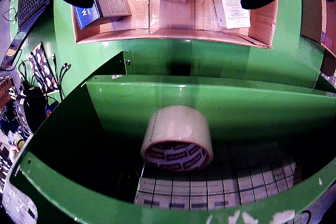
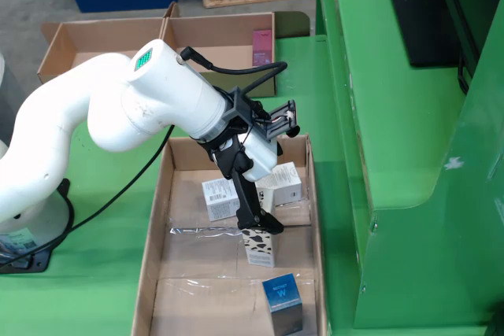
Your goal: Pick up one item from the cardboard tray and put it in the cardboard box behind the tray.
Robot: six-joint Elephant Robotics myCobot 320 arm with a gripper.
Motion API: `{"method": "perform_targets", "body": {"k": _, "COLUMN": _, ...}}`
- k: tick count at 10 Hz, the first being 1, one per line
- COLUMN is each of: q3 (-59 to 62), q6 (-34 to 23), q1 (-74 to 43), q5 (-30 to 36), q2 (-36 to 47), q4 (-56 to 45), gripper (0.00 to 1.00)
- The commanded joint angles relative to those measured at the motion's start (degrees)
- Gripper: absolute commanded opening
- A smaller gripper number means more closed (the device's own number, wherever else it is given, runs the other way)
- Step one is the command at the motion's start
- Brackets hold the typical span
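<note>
From where I stood, the nearest thing in the cardboard tray (image 2: 150, 289) was a blue box (image 2: 282, 295) with a white "W" on its top. Just beyond it stood a small black-and-white spotted carton (image 2: 260, 248), upright. The gripper (image 2: 261, 224) hung right over that carton with its dark fingers (image 2: 250, 208) pointing down, the tips at the carton's top. I could not tell whether they touched it. In the view riding on the gripper the two fingers stood wide apart at the upper corners with nothing held between them. I judged the pick not yet made. To do it well the arm would need to centre on the carton and drop until the fingers straddled its narrow sides. It should close squarely, then lift straight up so the tall carton did not tip against the two white boxes (image 2: 220, 198) just beyond. Farther off on the green bench (image 2: 94, 218) waited the open cardboard box (image 2: 213, 37), a pink packet (image 2: 262, 42) lying inside it. The riding view also showed a roll of clear tape (image 1: 177, 137) in a green bin (image 1: 157, 103), its core printed "attache". The white boxes' print was too small to read.
</note>
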Motion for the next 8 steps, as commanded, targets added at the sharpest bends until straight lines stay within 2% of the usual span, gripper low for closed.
{"method": "perform_targets", "body": {"k": 1, "q3": 1.49, "q6": 0.27, "q1": 0.18, "q5": 0.23, "q2": 2.59, "q4": -1.06, "gripper": 1.00}}
{"method": "perform_targets", "body": {"k": 6, "q3": 1.49, "q6": 0.16, "q1": 1.01, "q5": -3.40, "q2": -0.19, "q4": 4.55, "gripper": 1.00}}
{"method": "perform_targets", "body": {"k": 8, "q3": 1.49, "q6": -0.99, "q1": 1.95, "q5": -8.76, "q2": -2.61, "q4": 10.66, "gripper": 1.00}}
